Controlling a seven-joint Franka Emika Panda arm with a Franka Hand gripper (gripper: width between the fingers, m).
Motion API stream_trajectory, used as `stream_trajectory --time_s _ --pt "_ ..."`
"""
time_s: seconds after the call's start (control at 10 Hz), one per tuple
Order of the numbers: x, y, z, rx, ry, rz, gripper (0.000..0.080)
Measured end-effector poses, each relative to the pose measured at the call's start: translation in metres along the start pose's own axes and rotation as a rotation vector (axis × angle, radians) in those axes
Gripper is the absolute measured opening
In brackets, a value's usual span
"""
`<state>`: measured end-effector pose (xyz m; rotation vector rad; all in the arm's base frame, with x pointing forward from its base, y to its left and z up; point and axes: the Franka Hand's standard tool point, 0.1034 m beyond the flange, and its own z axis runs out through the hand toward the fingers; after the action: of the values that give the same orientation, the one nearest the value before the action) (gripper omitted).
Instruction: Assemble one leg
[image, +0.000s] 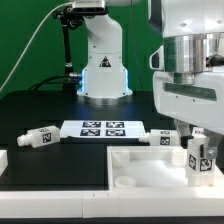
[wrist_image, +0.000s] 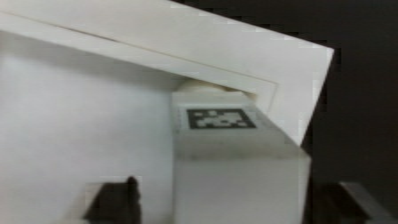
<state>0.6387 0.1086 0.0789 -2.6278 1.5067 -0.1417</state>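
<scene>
Fingers (wrist_image: 121, 200) either side of upright leg (wrist_image: 228, 160), apart.

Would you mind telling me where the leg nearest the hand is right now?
In the exterior view, the leg stands upright at the far right, directly under the hand, on the white tray part at its right end.

Legs visible in the exterior view: three. One leg (image: 40, 137) lies at the exterior view's left, one (image: 162, 135) beside the marker board (image: 103, 128), one (image: 200, 157) at the gripper. Marker boards: one. Tray-shaped parts (image: 150, 170): one.
</scene>
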Motion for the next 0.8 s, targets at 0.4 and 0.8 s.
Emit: stream_trajectory --time_s 0.4,0.8 --pt "-0.016 -0.001 0.004 0.0 -0.014 -0.223 0.0647" --pt "-0.008 0.0 0.007 0.014 0.003 -0.464 0.0649"
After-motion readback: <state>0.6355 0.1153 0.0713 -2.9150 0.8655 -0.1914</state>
